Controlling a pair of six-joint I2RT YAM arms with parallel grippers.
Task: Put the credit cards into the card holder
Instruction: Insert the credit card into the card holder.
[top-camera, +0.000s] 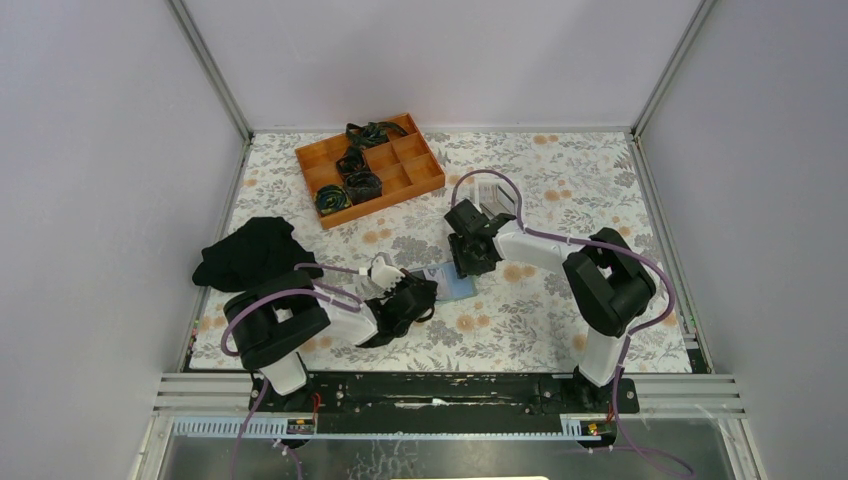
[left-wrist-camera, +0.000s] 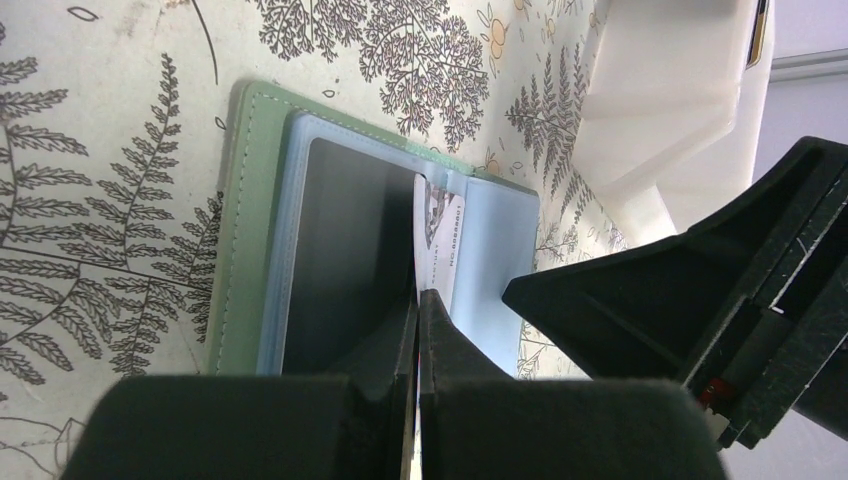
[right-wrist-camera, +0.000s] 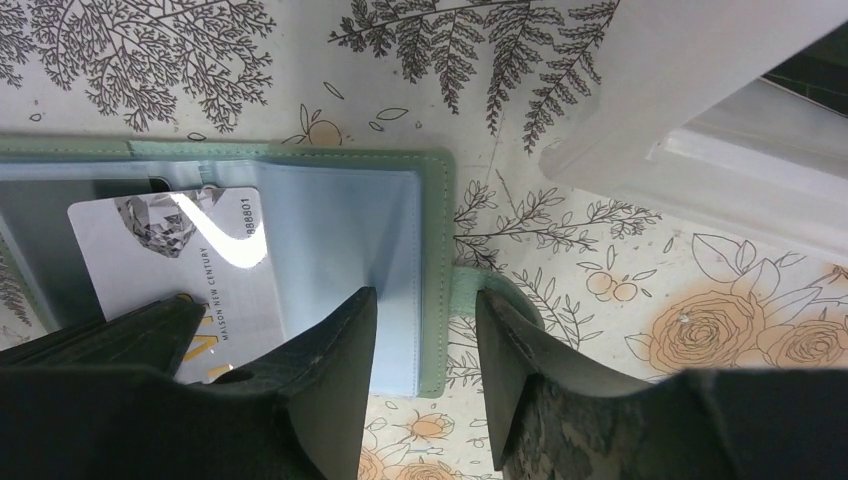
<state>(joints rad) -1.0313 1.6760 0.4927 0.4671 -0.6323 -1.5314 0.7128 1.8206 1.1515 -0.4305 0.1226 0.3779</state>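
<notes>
Mid-frame, a credit card clamped in the left gripper is being fed into the card holder, seemingly needing a deeper push, the right gripper being held half-open, empty.

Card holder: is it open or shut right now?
Open. The holder lies spread flat, its blue sleeves facing up, with a card partly over them.

Overview; wrist close-ups on card holder
</notes>
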